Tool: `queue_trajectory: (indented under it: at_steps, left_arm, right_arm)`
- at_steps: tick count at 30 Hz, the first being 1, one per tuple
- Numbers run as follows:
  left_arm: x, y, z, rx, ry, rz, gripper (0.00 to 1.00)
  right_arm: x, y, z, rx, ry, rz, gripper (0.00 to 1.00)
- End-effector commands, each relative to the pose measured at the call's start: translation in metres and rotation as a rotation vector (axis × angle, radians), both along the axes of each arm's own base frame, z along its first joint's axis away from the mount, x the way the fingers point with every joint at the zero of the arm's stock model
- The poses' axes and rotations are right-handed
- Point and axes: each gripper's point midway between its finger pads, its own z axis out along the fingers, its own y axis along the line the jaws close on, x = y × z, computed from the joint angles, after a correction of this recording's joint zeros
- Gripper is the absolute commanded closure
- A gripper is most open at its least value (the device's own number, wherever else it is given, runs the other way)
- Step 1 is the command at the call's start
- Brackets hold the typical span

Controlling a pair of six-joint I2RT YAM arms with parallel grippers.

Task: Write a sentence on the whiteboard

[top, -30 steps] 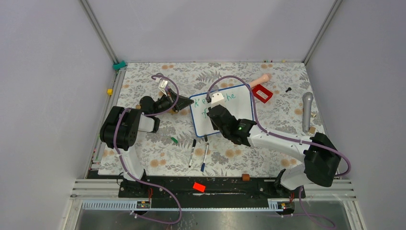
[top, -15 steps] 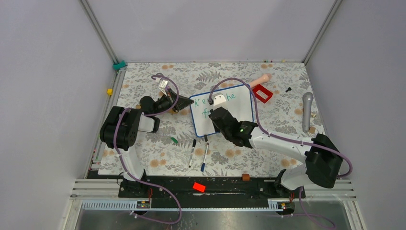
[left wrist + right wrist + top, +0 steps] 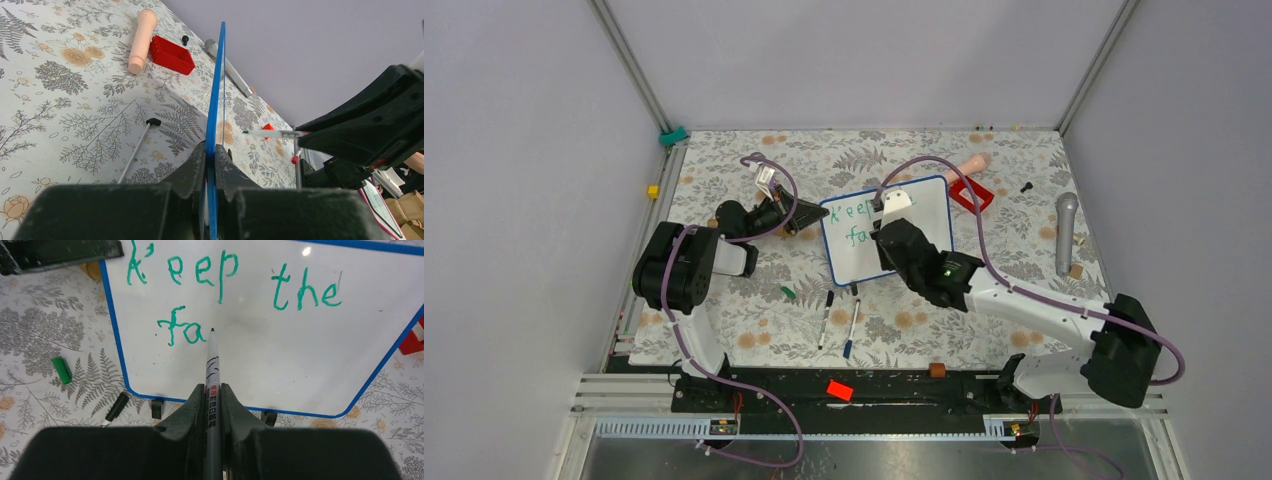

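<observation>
our left claw [image 3: 210,150] clamps the whiteboard [image 3: 280,355] by its left edge, upright in the middle of the desk [image 3: 754,330]. our right claw [image 3: 213,390] grips a marker [image 3: 212,360], tip beside "fa" of the sentence [image 3: 220,287]. two pens [image 3: 826,318] lie near, a red box [image 3: 984,200] far right.

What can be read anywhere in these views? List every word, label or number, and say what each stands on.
"Keep the": green handwriting, top line of the whiteboard.
"fa": green handwriting, second line of the whiteboard, ending at the tip of the marker.
Printed label in red and black on the marker barrel: too small to read.
No other text can be read in any view.
</observation>
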Motion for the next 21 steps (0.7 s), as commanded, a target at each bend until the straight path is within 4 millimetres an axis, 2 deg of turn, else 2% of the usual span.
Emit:
queue_trajectory:
  at_steps: [1, 11, 16, 21]
  left_arm:
    - [-0.007, -0.006, 0.010, 0.020, -0.110, -0.045, 1.00]
    - [-0.007, -0.004, 0.010, 0.020, -0.112, -0.023, 1.00]
    - [-0.006, -0.004, 0.010, 0.019, -0.111, -0.023, 1.00]
    - [-0.007, -0.001, 0.008, 0.021, -0.112, 0.015, 1.00]
  right_arm:
    - [0.001, -0.006, 0.029, 0.042, -0.056, 0.000, 1.00]
    - [0.013, -0.005, 0.040, -0.012, -0.110, 0.021, 1.00]
    - [0.019, -0.001, 0.036, 0.014, -0.155, 0.015, 1.00]
    - [0.017, -0.003, 0.021, 0.031, -0.161, 0.019, 1.00]
